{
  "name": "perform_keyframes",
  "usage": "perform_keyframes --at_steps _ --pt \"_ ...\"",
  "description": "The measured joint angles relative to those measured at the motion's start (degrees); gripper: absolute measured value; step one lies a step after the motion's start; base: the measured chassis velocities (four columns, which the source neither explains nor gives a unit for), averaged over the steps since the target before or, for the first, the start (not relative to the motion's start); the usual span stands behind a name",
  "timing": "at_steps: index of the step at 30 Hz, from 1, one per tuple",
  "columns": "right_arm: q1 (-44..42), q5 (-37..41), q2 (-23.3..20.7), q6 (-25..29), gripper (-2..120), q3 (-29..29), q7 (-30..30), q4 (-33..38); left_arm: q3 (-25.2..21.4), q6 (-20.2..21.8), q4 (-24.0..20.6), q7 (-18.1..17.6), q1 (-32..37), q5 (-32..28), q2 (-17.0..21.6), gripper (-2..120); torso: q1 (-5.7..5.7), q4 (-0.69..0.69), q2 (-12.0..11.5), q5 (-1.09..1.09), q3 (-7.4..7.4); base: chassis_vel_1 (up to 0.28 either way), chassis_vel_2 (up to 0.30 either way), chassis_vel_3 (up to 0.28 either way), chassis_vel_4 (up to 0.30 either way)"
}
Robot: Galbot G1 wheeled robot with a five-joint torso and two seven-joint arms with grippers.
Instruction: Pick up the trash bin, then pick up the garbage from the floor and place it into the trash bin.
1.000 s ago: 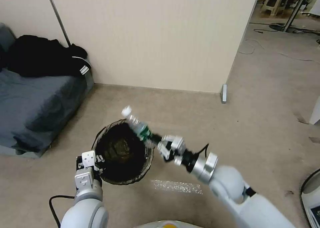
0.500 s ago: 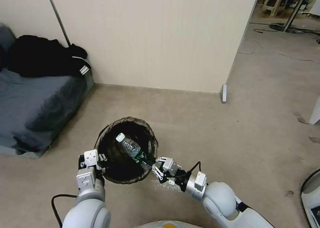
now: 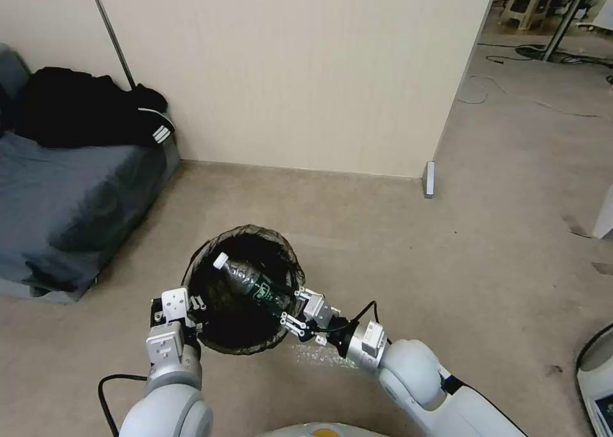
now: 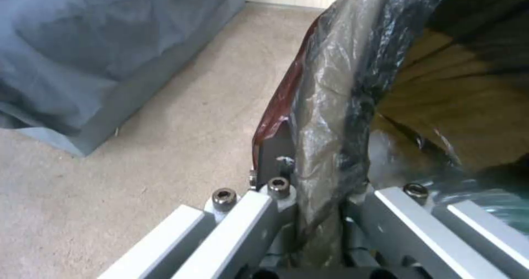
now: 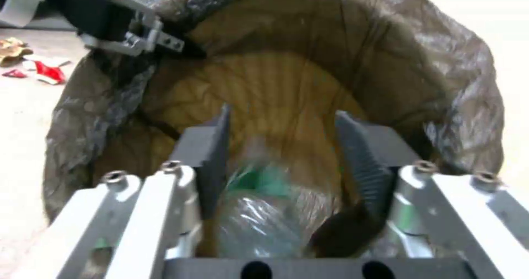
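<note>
Your left gripper [image 3: 191, 306] clamps the rim of the small round bag-lined trash bin [image 3: 290, 258]. Your right gripper [image 3: 290, 309], fingers spread, has the clear plastic green-labelled bottle [image 3: 246, 280] lying loose between them, over the bin's mouth.

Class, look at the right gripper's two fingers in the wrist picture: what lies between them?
The clear plastic bottle with its green label lies between the right gripper fingers, over the bag-lined trash bin, in the right wrist view.

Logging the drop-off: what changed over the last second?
The right gripper swung the clear plastic bottle from above the rim down into the bag-lined trash bin, jaws now spread. The left gripper stayed clamped on the rim.
</note>
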Motion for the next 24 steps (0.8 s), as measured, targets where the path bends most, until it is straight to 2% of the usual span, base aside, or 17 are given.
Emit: perform_keyframes --at_steps 13,19,21,24 --pt "0.3 -0.9 0.4 0.0 98 -0.1 1.0 2.1 0.5 -0.4 0.2 0.5 0.5 0.6 0.3 0 0.0 0.0 0.0 0.0 0.0 0.0 0.0 0.0 0.0" --pt "-1.1 -1.7 0.4 0.8 100 1.5 3.9 7.3 -0.5 -1.1 1.0 1.5 0.2 0.6 1.4 0 0.0 0.01 0.0 0.0 0.0 0.0 0.0 0.0 0.0" --pt "-3.3 -2.2 1.6 0.9 100 4.4 6.9 12.1 -1.2 -1.6 1.4 2.2 -0.2 0.5 2.6 0 0.0 0.01 0.0 0.0 0.0 0.0 0.0 0.0 0.0" --pt "-5.0 -2.7 2.4 1.0 100 6.6 8.3 14.4 -1.6 -1.9 1.6 2.4 -0.3 0.3 3.1 0 0.0 0.01 0.0 0.0 0.0 0.0 0.0 0.0 0.0"
